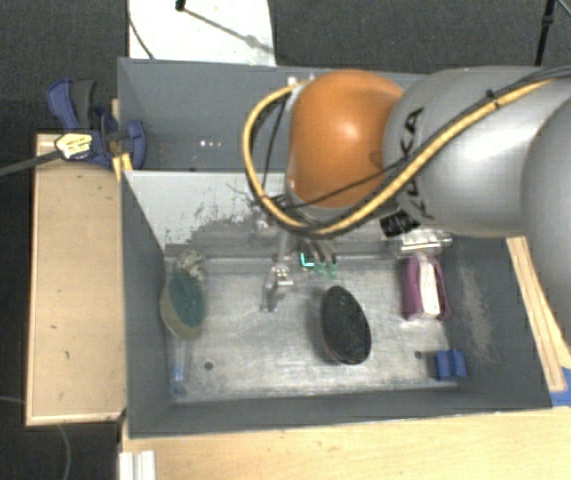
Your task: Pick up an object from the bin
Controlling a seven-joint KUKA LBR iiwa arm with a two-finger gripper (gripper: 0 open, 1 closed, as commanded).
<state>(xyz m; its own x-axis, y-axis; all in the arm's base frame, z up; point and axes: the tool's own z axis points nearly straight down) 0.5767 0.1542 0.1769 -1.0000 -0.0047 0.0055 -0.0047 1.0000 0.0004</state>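
Observation:
My gripper (pixel 279 286) hangs below the orange wrist cover, near the middle of the bin floor towards the back wall. Nothing shows in its grasp. A black oval brush (pixel 342 325) lies flat just to its right and a little nearer the front. Further right, a purple and white bottle (pixel 420 287) lies on its side. A dark green oval pad (pixel 182 304) rests by the left wall, well apart from the gripper.
A small blue block (pixel 448 365) sits in the front right corner. A thin bluish piece (pixel 178 376) lies in the front left corner. The arm and its orange cover hang over the back right of the bin.

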